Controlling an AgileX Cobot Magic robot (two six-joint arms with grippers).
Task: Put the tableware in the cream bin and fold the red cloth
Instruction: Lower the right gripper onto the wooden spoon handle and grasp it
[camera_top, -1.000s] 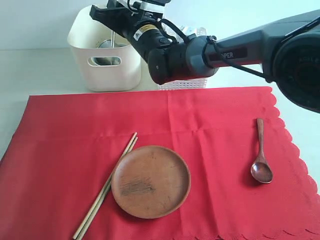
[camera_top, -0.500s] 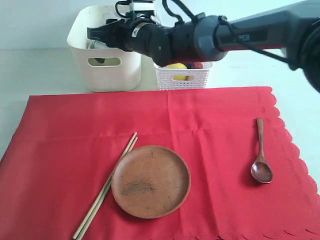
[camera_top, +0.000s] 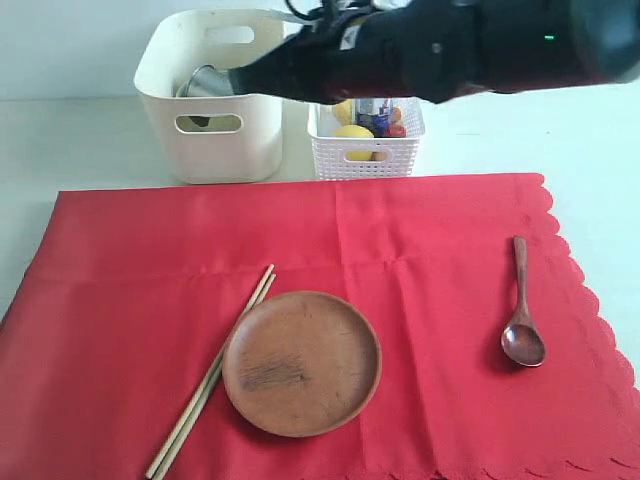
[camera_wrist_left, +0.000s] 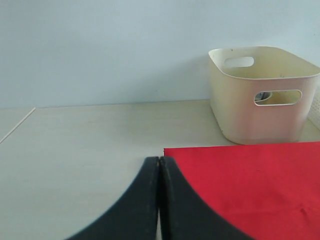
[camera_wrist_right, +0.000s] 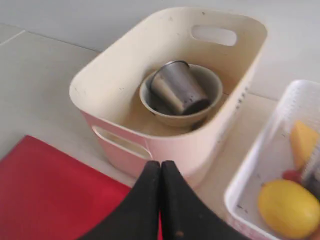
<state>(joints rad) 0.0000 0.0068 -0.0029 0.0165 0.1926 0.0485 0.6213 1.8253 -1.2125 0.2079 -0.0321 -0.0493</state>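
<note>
The red cloth (camera_top: 440, 250) lies spread flat on the table. On it rest a round brown wooden plate (camera_top: 301, 362), wooden chopsticks (camera_top: 210, 375) along the plate's left side, and a dark wooden spoon (camera_top: 522, 320) at the right. Behind the cloth stands the cream bin (camera_top: 215, 130), holding a pale bowl (camera_wrist_right: 210, 87) with a steel cup (camera_wrist_right: 177, 90) tipped in it. My right gripper (camera_wrist_right: 161, 165) is shut and empty, raised in front of the bin's near wall. The right arm (camera_top: 450, 45) is a dark blur across the top. My left gripper (camera_wrist_left: 159, 161) is shut and empty at the cloth's corner (camera_wrist_left: 250, 175). No knife shows.
A white lattice basket (camera_top: 365, 140) with a lemon (camera_wrist_right: 287, 207) and other food stands right of the bin. Pale table (camera_wrist_left: 75, 150) stretches left of the cloth. The cloth's scalloped edge runs along the right and front.
The right arm has moved right from over the cream bin, uncovering the cup inside it. Its jaws have closed with nothing in them. The things on the cloth have not moved.
</note>
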